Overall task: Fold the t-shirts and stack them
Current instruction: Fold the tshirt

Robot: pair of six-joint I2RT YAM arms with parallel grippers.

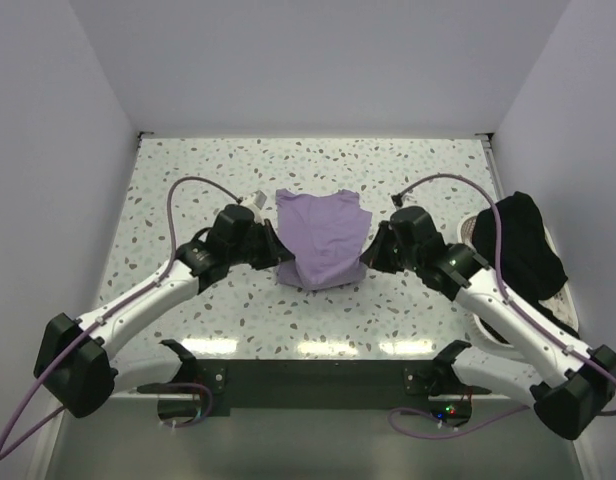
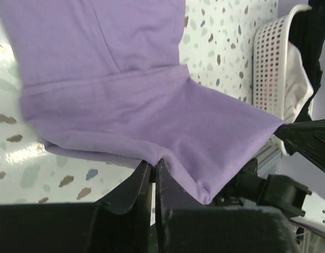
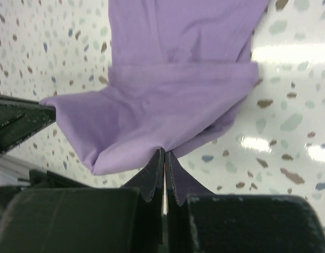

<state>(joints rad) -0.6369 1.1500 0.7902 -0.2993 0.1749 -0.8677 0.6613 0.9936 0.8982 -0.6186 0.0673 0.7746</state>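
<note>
Both hands were pinched shut on the purple shirt (image 1: 323,240). Your left hand (image 2: 153,164) had one side edge nipped between its fingertips, and your right hand (image 3: 164,154) had the opposite edge the same way. The shirt sat in the middle of the counter (image 1: 188,170), between the two arms. Its far part lay flat, while its near part was drawn up toward the hands and doubled along a crease.

The cloth looked thin, soft and light. It sagged between the two grips and creased wherever it was left slack, so I judged it would hold no shape of its own. Edges and corners seemed the right places to take it, with both sides kept level so the fold would land square. A pinch that small could slip if you tugged.

At the right edge stood a white basket (image 2: 268,63). The black shirt (image 1: 528,245) was draped in a heap over it, hanging past the rim and not folded. Some white cloth (image 2: 297,89) showed inside the basket beneath it; what it was you could not tell.
</note>
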